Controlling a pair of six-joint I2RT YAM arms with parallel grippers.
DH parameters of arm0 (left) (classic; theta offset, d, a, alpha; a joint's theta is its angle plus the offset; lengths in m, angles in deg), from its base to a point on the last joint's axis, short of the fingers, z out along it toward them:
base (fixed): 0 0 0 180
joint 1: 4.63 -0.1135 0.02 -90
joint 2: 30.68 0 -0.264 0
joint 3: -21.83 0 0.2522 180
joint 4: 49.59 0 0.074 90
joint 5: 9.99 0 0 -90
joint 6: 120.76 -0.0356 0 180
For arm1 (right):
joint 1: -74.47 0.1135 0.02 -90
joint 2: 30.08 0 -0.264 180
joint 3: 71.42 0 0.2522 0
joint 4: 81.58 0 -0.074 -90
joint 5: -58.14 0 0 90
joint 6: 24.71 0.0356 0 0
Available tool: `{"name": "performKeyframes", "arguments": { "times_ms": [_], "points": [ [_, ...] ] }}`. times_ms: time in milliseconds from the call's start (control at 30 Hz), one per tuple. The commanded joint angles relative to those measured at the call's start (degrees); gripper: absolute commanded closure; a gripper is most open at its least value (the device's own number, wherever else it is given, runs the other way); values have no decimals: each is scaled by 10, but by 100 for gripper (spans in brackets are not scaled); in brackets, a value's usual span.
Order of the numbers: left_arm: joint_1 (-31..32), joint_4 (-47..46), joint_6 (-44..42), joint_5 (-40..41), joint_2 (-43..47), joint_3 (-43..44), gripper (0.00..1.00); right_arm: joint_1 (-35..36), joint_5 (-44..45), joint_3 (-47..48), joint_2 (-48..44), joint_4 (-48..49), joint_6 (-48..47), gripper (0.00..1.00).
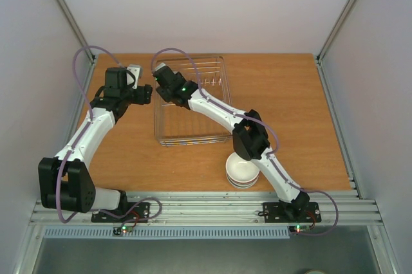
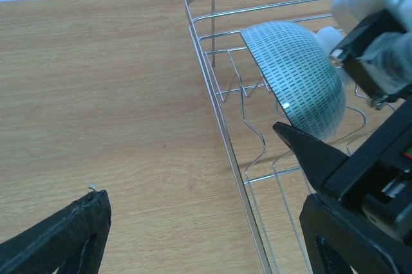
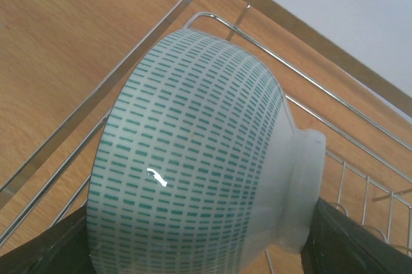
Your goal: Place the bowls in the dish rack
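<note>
The wooden table (image 1: 296, 113) carries the wire rack (image 1: 225, 87) at its far middle, long side running away from the arms. The right arm (image 1: 219, 112) stretches across the rack to its far left corner. The left arm (image 1: 87, 134) reaches up the left side of the table and ends just beside the rack's left wall.

Near the front edge, partly under the right arm, sits a stack of white bowls (image 1: 242, 170), outside the rack.

A patterned bowl (image 3: 193, 158), pale with rows of green dashes, hangs tipped on its edge inside the rack's far left corner, above the divider wires. Whether it touches them cannot be told.

The right gripper (image 3: 196, 216) is closed on this bowl, one finger (image 3: 38, 251) at the rim side and the other at the foot.

The left gripper (image 2: 187, 164) stands wide open and holds nothing, over bare wood beside the rack wall.
</note>
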Motion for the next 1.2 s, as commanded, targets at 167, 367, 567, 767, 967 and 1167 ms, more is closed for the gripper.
{"name": "performKeyframes", "arguments": {
  "times_ms": [167, 367, 567, 767, 967, 1167],
  "points": [
    [-3, -24, 6, 3, -6, -4, 19, -7, 6, 71, 45, -19, -2, 69],
    [-3, -24, 6, 3, -5, -4, 19, -9, -3, 69, 46, -19, 1, 31],
    [-3, -24, 5, 5, -1, -4, 19, -9, -29, 46, 29, 2, -3, 11],
    [-3, -24, 3, 6, 2, -4, 19, -9, -55, 14, 9, 24, -11, 3],
    [-3, -27, 2, 7, 5, -6, 19, -9, -77, -69, -55, 75, -18, 1],
    [-3, -29, 2, 3, 7, -8, 19, -9, -113, -189, -180, 139, -10, 2]
  ]
}}
